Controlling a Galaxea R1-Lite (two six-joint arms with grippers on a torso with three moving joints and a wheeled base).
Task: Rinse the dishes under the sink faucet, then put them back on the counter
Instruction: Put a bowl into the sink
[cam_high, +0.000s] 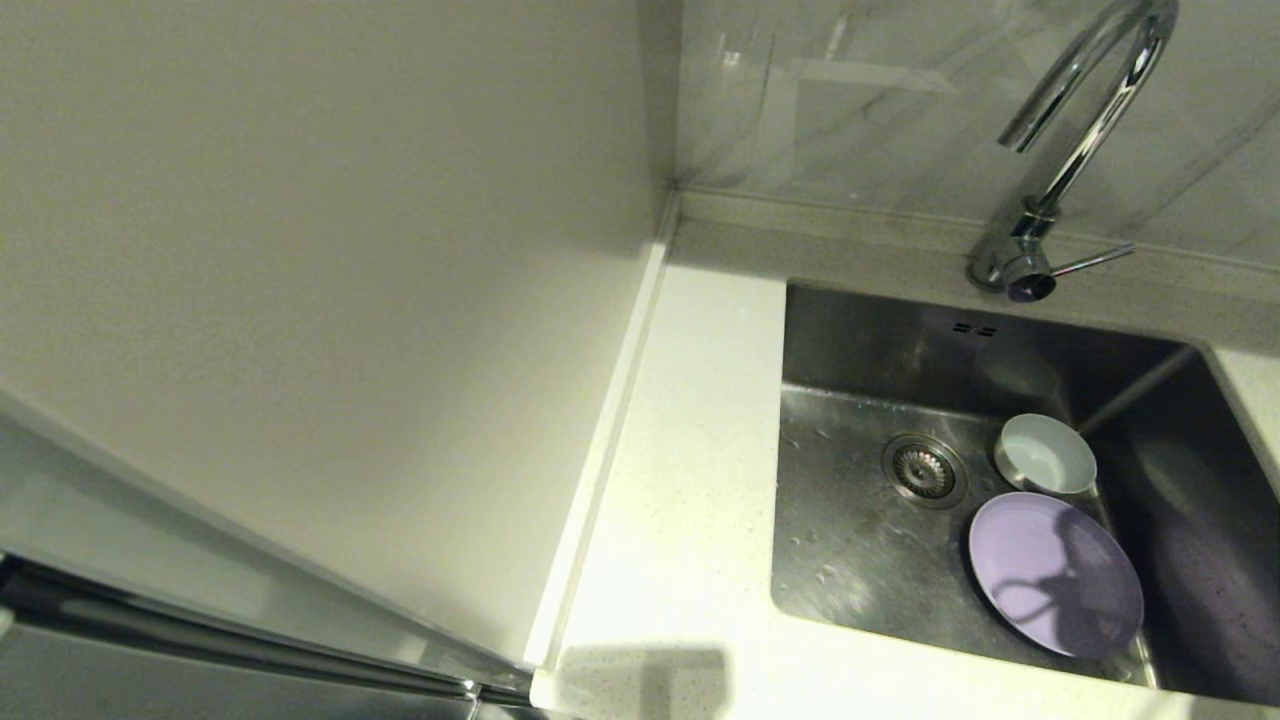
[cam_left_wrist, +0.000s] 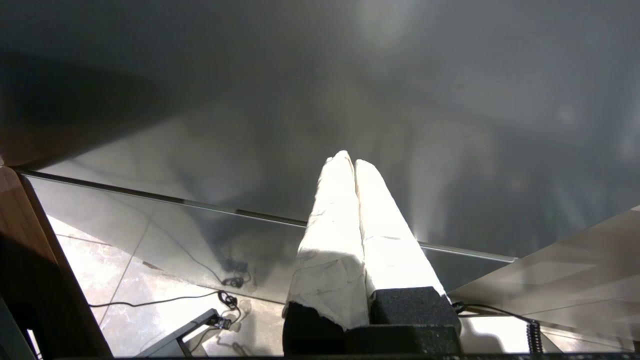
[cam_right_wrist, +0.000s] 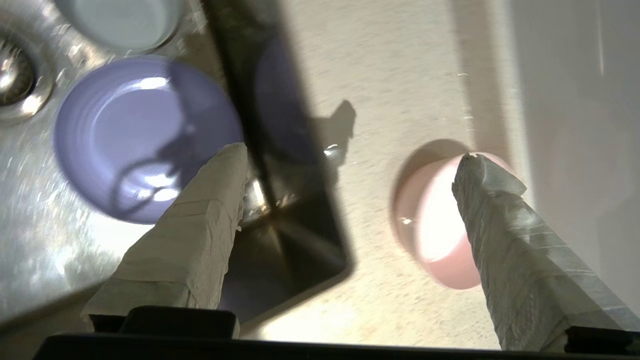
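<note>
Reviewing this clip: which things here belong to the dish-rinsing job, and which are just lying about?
Job:
- lavender plate, in the sink
- pale bowl, in the sink
- pink bowl, on the counter
- faucet
- right hand, open, empty

Lying about:
- left hand, parked, shut
- floor cables

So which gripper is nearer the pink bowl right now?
Right. The right gripper hovers open above the pink bowl on the counter. The left gripper is parked shut, no dishes in its view.

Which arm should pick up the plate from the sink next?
Right. Its claw is open above the sink's edge beside the lavender plate; the left claw is shut, facing a cabinet.
</note>
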